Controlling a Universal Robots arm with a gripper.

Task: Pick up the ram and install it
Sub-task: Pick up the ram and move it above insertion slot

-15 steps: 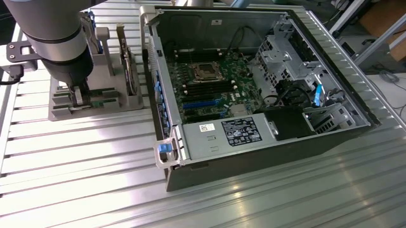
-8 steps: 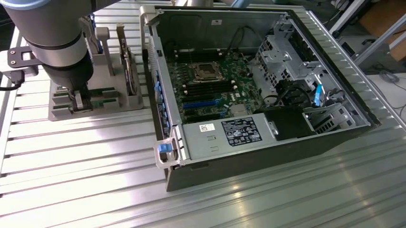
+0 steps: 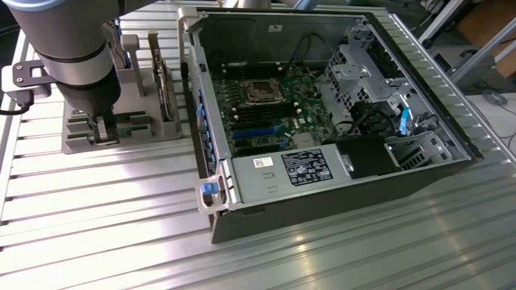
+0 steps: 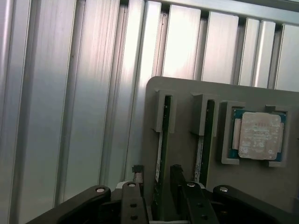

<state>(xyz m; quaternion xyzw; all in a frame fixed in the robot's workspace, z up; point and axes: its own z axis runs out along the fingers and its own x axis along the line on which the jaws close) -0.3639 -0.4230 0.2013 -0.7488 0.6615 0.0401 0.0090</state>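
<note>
Two rams stand on edge in slots of a grey holder: one ram and, beside it, a second ram. My gripper is open, with one black finger on each side of the first ram and a small gap showing on both sides. In the exterior view my gripper is lowered onto the holder at that view's left. The open computer case lies to the holder's right, with the motherboard's dark memory slots on both sides of the CPU socket.
A square silver CPU chip sits in its own pocket of the holder, beside the second ram. A flat part stands upright in the holder near the case wall. The ribbed aluminium table stretches in front of the holder.
</note>
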